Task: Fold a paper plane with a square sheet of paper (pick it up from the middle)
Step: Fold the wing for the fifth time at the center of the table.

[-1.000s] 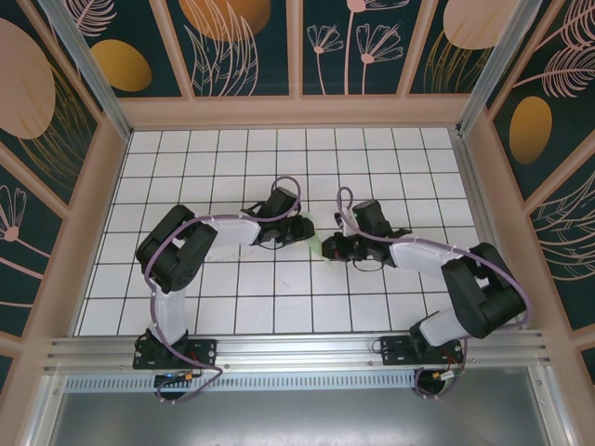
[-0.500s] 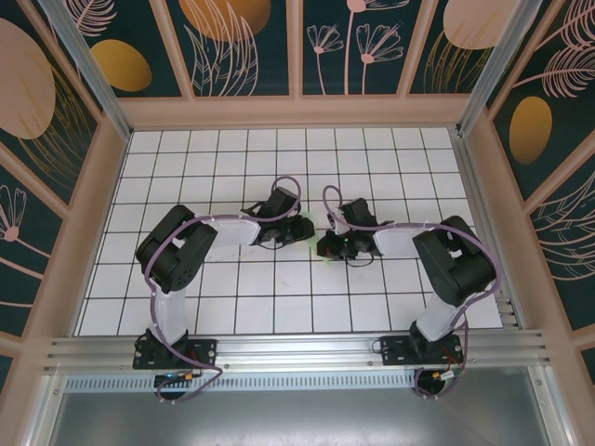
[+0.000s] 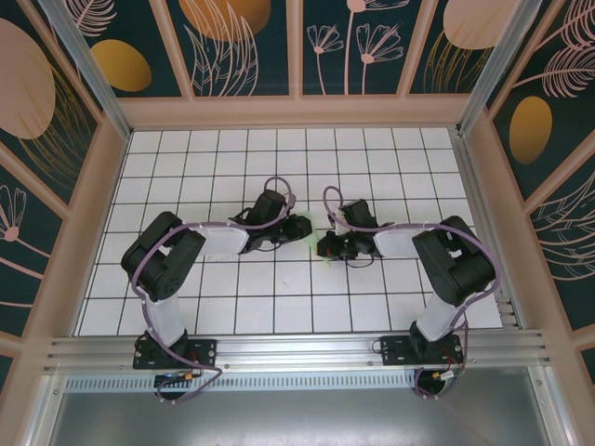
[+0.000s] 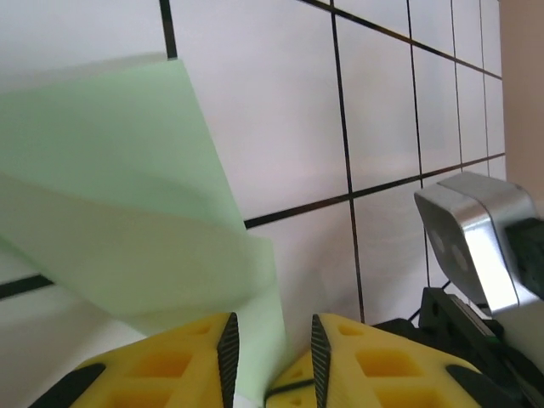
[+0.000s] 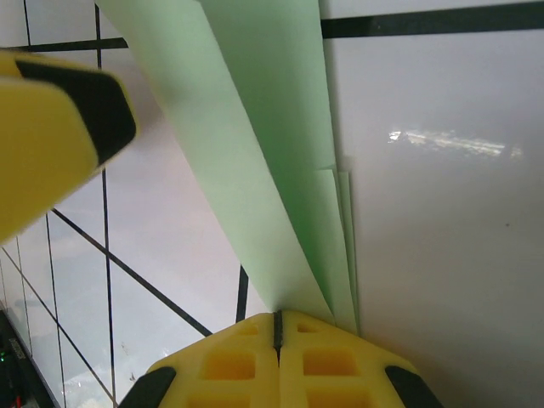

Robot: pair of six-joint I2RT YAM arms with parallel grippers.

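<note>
folded paper sheet (image 5: 255, 127) lay near table (image 3: 232, 297) centre, long axis diagonal, far-left to near-right. right gripper (image 5: 277, 327) jaws clamped together on near-right end; left gripper (image 4: 272, 340) jaws slightly apart, nothing between them.

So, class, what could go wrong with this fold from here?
The right gripper pinches just a sliver of the folded paper; a pull could tear it or let it slip. The left gripper stands open above the paper, clear of it; closing there might catch nothing.
</note>
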